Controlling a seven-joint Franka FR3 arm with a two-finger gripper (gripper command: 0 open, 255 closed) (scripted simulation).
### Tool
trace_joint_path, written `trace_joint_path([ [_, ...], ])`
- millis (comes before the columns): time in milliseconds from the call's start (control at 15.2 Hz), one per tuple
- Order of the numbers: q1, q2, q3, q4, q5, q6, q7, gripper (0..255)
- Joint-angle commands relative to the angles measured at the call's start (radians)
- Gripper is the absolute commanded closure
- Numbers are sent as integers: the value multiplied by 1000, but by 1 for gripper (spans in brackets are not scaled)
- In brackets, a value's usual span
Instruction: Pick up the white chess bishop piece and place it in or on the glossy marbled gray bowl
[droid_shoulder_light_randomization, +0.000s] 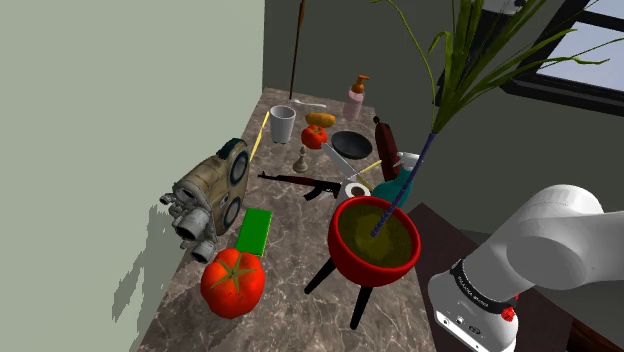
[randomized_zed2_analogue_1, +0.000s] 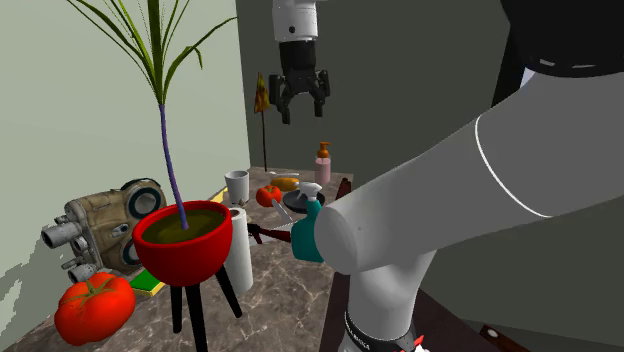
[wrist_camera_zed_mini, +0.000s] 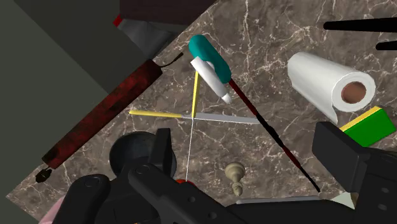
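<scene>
1 pale bishop (droid_shoulder_light_randomization: 301, 158), 1 dark bowl (droid_shoulder_light_randomization: 350, 145), 2 tomatoes (droid_shoulder_light_randomization: 233, 282) (droid_shoulder_light_randomization: 314, 137); claw (randomized_zed2_analogue_1: 303, 112) spread apart, empty

Setting: a home, seemingly a side counter. Brown marbled counter (droid_shoulder_light_randomization: 298, 222) tucked into a wall corner; window (droid_shoulder_light_randomization: 575, 55) upper right in shoulder view. Household clutter: pump bottle (droid_shoulder_light_randomization: 354, 98), cup (droid_shoulder_light_randomization: 283, 123), paper-towel roll (wrist_camera_zed_mini: 324, 79), tomato (droid_shoulder_light_randomization: 233, 282), potted plant (droid_shoulder_light_randomization: 374, 240).

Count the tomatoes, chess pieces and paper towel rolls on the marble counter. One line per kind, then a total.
Tomatoes: 2
Chess bishop: 1
Paper towel roll: 1
Total: 4
</scene>
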Motion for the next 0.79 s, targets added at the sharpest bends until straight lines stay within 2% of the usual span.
trace_joint_path([
  [0, 0, 0, 0, 0, 0, 0, 0, 0],
  [396, 9, 285, 59, 115, -30, 62, 29, 0],
  [726, 14, 525, 106, 242, -72, 79, 60, 0],
])
